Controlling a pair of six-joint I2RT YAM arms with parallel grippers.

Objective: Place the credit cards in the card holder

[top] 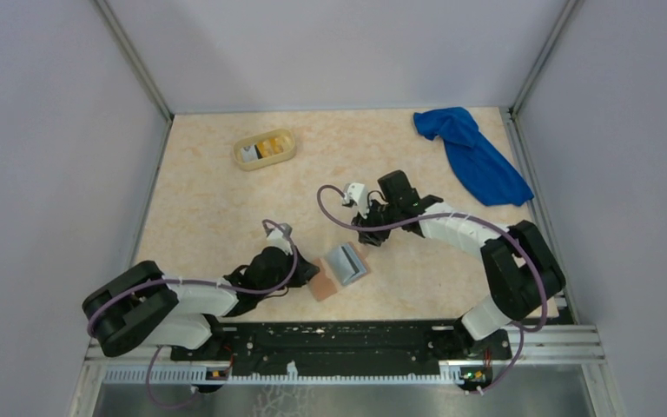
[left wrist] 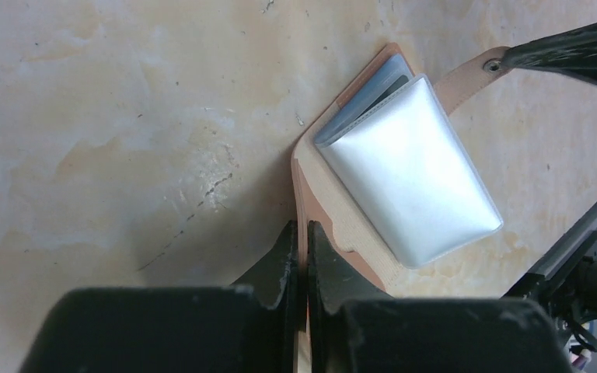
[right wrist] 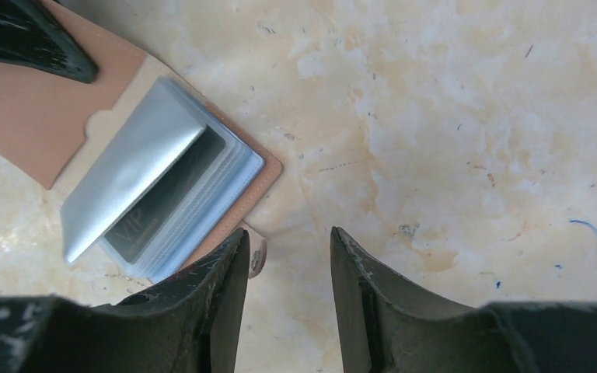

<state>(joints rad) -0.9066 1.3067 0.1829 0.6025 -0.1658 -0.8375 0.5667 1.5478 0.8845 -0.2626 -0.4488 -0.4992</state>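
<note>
I run two grippers. My left gripper (left wrist: 305, 247) is pinched tight on the thin tan edge of the one card holder (right wrist: 39, 116). The holder lies open near the front of the speckled table (top: 200, 217). It looks like leather, with shiny clear pockets (left wrist: 412, 179). One dark card (right wrist: 163, 194) sits in a pocket. My right gripper (right wrist: 288, 245) is let go, fingers apart, just beside the holder. Farther back, one pale yellow oval tray (top: 292, 146) holds a few cards (top: 265, 148); I cannot count them. One crumpled blue cloth (top: 473, 156) lies far right.

Table (top: 208, 217): card holder (top: 345, 269), cloth (top: 473, 156), apparent tray (top: 240, 156)
</note>
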